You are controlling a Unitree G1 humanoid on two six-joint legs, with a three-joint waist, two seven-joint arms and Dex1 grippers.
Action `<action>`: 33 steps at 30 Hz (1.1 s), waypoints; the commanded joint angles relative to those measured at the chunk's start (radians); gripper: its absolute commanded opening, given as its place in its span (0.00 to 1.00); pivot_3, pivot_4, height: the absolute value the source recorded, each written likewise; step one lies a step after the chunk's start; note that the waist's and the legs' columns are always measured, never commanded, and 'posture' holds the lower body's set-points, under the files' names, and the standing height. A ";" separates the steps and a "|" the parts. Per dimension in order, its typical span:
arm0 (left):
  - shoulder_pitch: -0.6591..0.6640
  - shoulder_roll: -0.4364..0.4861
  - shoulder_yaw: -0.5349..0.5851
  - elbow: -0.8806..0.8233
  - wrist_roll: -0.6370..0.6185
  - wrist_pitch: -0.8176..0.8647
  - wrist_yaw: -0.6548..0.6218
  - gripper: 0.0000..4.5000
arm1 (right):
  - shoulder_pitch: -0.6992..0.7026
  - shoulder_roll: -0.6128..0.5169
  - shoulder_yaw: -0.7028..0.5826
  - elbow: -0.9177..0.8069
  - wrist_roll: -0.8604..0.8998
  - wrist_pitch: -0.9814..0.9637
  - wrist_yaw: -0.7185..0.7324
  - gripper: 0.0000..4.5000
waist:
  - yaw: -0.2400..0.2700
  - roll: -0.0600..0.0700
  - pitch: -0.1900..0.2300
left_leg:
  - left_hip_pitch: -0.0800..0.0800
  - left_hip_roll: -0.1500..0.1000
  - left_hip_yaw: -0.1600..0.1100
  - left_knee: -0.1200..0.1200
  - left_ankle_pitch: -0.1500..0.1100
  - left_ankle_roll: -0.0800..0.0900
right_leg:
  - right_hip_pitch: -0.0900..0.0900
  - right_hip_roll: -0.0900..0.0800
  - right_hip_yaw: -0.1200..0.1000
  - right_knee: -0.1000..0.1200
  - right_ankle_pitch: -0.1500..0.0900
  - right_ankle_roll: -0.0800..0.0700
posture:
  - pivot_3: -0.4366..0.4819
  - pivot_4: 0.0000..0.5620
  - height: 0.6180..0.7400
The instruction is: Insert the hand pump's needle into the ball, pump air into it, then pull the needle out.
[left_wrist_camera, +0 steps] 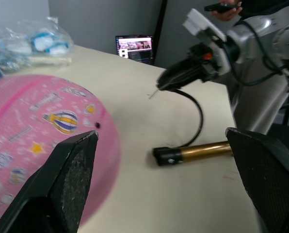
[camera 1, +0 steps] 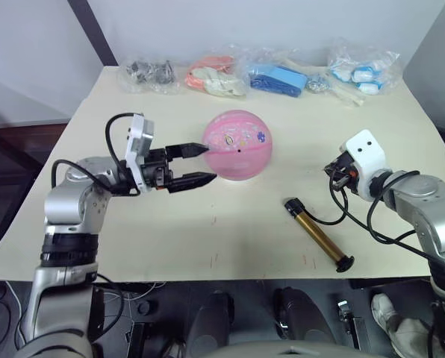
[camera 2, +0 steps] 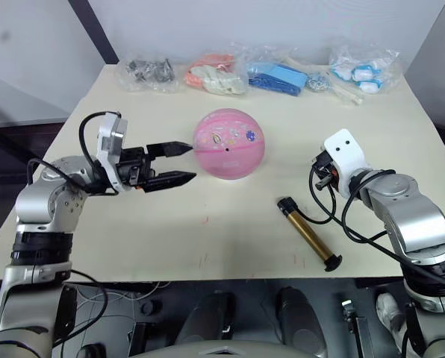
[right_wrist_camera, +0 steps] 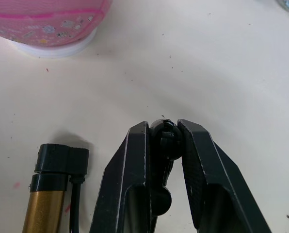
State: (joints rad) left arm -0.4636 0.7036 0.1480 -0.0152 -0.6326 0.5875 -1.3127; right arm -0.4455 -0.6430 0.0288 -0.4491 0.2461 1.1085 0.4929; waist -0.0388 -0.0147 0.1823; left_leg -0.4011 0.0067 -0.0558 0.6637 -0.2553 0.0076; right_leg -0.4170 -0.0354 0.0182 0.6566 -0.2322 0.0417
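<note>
The ball (camera 1: 240, 145) sits mid-tabletop (camera 1: 207, 239), prints unreadable, left gripper (camera 1: 200, 164) spread wide just beside its left side. Right gripper (right_wrist_camera: 165, 138) pinches the needle (left_wrist_camera: 153, 93) fitting; the hand pump (camera 1: 317, 233) lies near-right of the ball.

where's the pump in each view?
Left eye: pump lies on the table, nearer the front edge than ball and right gripper.
Right eye: same.
Left wrist: brass tube past the ball.
Right wrist: black cap end, beside the jaws.
Shared landmark: the pink ball.
</note>
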 commanded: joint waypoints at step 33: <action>0.390 -0.043 0.022 -0.197 -0.008 -0.150 0.166 1.00 | 0.263 -0.061 -0.452 0.126 0.215 -0.354 0.176 0.92 | 0.021 0.000 0.000 | 0.002 0.000 0.010 0.001 0.000 0.000 | 0.000 0.001 0.004 0.001 0.000 0.000 | 0.48 0.27 1.00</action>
State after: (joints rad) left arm -0.0687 0.6599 0.1637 -0.1991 -0.6242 0.4375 -1.1519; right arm -0.1901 -0.7034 -0.3772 -0.2732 0.4314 0.7921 0.6566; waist -0.0179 -0.0145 0.1827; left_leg -0.3985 0.0070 -0.0449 0.6647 -0.2553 0.0076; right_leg -0.4166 -0.0342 0.0224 0.6577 -0.2319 0.0418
